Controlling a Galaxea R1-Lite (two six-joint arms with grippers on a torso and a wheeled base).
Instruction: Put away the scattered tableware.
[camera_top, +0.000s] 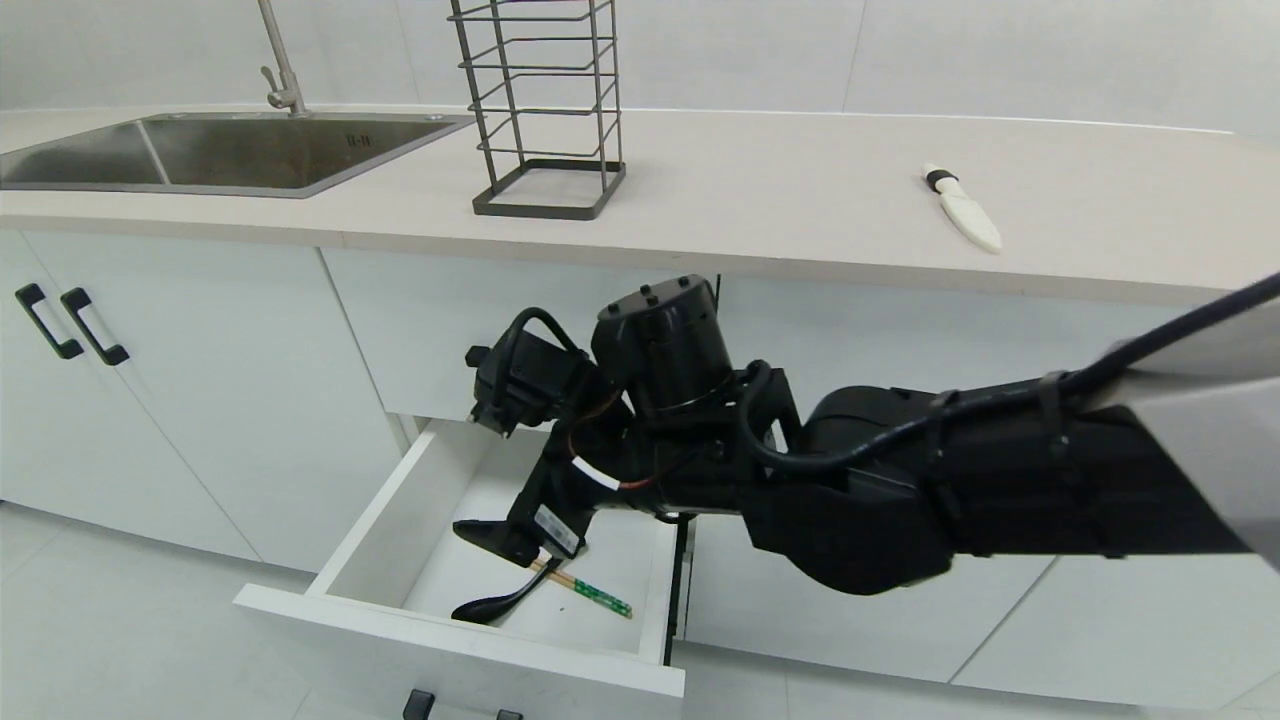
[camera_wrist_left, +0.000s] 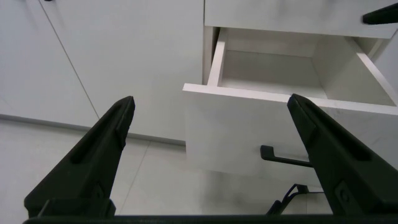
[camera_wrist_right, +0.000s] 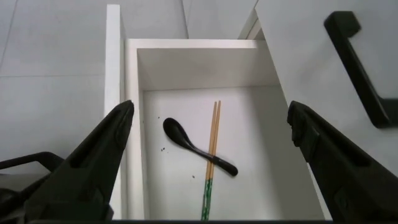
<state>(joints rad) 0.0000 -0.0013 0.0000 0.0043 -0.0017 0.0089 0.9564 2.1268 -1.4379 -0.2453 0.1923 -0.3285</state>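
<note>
The white drawer (camera_top: 350, 540) under the counter stands pulled out. On its floor lie a black spoon (camera_top: 495, 603) (camera_wrist_right: 198, 149) and a pair of wooden chopsticks (camera_top: 590, 592) (camera_wrist_right: 211, 155) with green ends, the spoon's handle crossing over the chopsticks. My right gripper (camera_top: 510, 545) (camera_wrist_right: 209, 115) hangs open just above them, with nothing between its fingers. A white knife-like utensil (camera_top: 960, 208) with a black band lies on the counter at the right. My left gripper (camera_wrist_left: 211, 102) is open and empty, low in front of the drawer's front panel (camera_wrist_left: 249, 130).
A dark wire rack (camera_top: 548, 110) stands on the counter's middle, and a steel sink (camera_top: 230, 150) with a tap lies at the back left. Cabinet doors with black handles (camera_top: 70, 322) are on the left. The drawer's black handle (camera_wrist_left: 283, 157) faces outward.
</note>
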